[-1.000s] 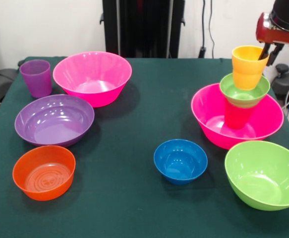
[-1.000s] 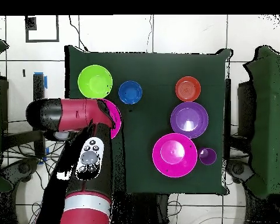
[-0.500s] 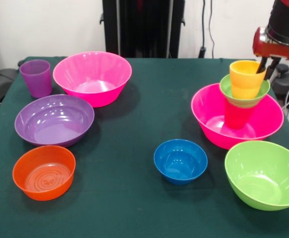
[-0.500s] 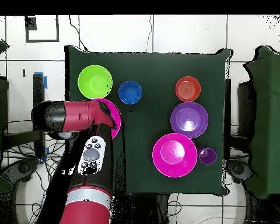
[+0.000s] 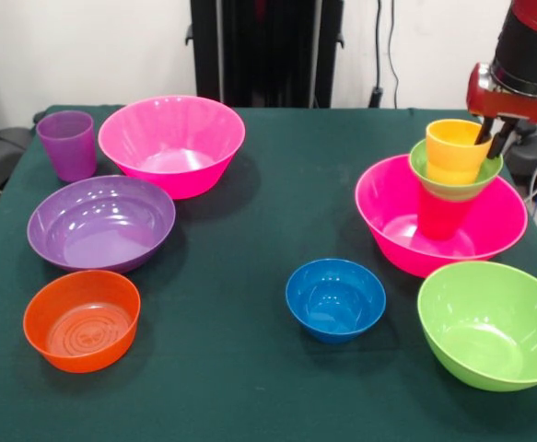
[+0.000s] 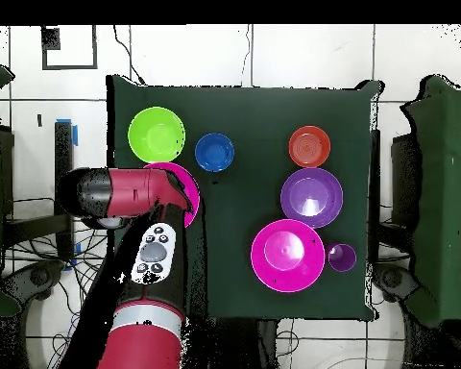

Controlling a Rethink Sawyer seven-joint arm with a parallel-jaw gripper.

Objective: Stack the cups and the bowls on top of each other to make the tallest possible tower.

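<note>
Tower on the right side of the front view: a glossy hot pink bowl (image 5: 438, 230) holds a red cup (image 5: 441, 214) standing inverted, a small green bowl (image 5: 456, 170) sits on it, and the smooth, tapered yellow-orange cup (image 5: 457, 145) nests upright in that. The claw (image 5: 492, 133) is clenched on the yellow-orange cup's rim, one dark finger inside it. On the green-clothed counter (image 5: 259, 184), the blue bowl (image 5: 334, 298) and the lime green bowl (image 5: 491, 322) stand near the tower.
</note>
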